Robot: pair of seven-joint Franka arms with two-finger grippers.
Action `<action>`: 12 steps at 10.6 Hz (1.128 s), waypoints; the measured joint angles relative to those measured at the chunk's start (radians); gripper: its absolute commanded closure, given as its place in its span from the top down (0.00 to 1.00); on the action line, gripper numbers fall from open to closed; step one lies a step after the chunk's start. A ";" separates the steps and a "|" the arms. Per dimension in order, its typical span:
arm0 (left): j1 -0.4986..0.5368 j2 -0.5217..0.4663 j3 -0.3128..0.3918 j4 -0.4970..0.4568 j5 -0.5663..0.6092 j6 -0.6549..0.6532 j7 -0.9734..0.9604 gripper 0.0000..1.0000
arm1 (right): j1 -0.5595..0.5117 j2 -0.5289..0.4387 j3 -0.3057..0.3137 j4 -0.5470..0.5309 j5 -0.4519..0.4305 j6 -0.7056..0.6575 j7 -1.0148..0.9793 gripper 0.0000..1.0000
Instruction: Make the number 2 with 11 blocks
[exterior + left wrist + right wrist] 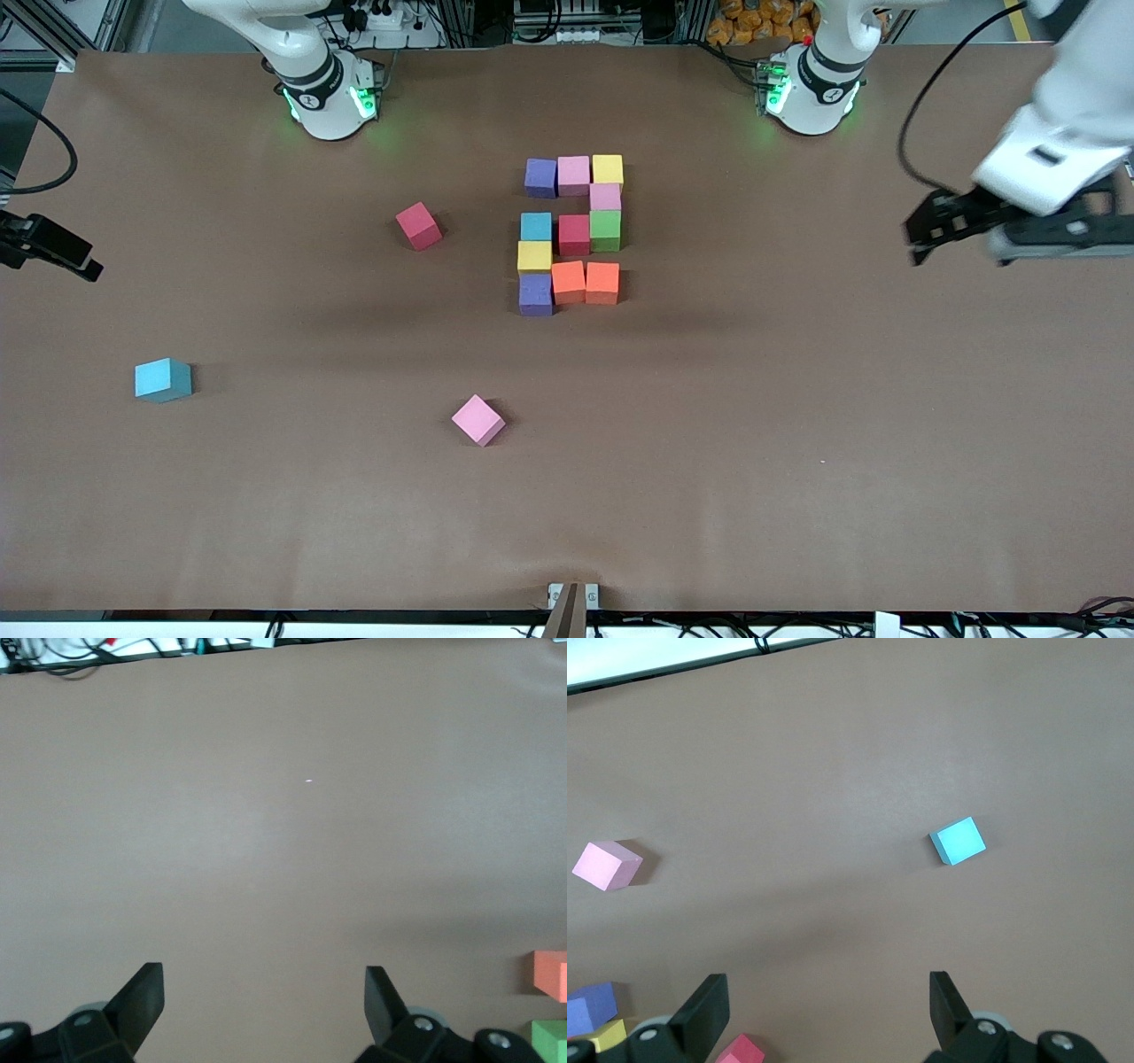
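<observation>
Eleven foam blocks sit packed together near the middle of the brown table (797, 425), laid flat in the shape of a numeral. The row farthest from the front camera holds a purple block (539, 176), a pink block (573, 174) and a yellow block (608, 169), running toward the left arm's end. Just nearer the camera than that yellow one lies a second pink block (605, 197), then a green block (605, 229). Beside the green one, toward the right arm's end, come a red block (574, 234) and a light blue block (535, 226). Nearer the camera than the light blue one lie a second yellow block (534, 256) and a second purple block (535, 294). Beside that purple one, toward the left arm's end, two orange blocks (586, 282) touch each other. Three cubes lie loose and well apart: a stray red block (418, 225) toward the right arm's end, a stray pink block (478, 420) nearer the camera, and a stray light blue block (162, 379) close to the right arm's end. The left gripper (921, 232) hangs over bare table at the left arm's end, fingers spread wide and holding nothing. The right gripper (829, 1003) hangs over the table's right-arm end, its fingers likewise spread apart and empty.
</observation>
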 measured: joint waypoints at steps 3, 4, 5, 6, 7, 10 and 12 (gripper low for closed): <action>0.002 0.002 0.040 0.070 -0.053 -0.057 0.007 1.00 | 0.000 -0.003 0.000 0.000 -0.001 -0.020 -0.001 1.00; 0.002 0.010 0.057 0.086 -0.067 -0.081 0.014 1.00 | 0.000 -0.003 0.000 0.000 -0.001 -0.021 -0.001 1.00; 0.001 0.028 0.066 0.112 -0.067 -0.112 0.034 1.00 | 0.000 -0.003 0.000 0.000 -0.001 -0.021 -0.001 1.00; -0.004 0.053 0.068 0.140 -0.067 -0.140 0.047 1.00 | 0.000 -0.003 0.000 0.000 -0.001 -0.022 -0.001 1.00; -0.016 0.081 0.076 0.169 -0.067 -0.155 0.048 1.00 | 0.000 -0.003 0.000 0.000 -0.002 -0.022 -0.001 1.00; -0.037 0.122 0.093 0.209 -0.068 -0.169 0.048 1.00 | 0.000 -0.003 0.000 0.000 -0.001 -0.022 -0.001 1.00; -0.038 0.123 0.093 0.210 -0.073 -0.182 0.048 1.00 | -0.001 -0.003 -0.001 0.001 -0.001 -0.022 -0.001 1.00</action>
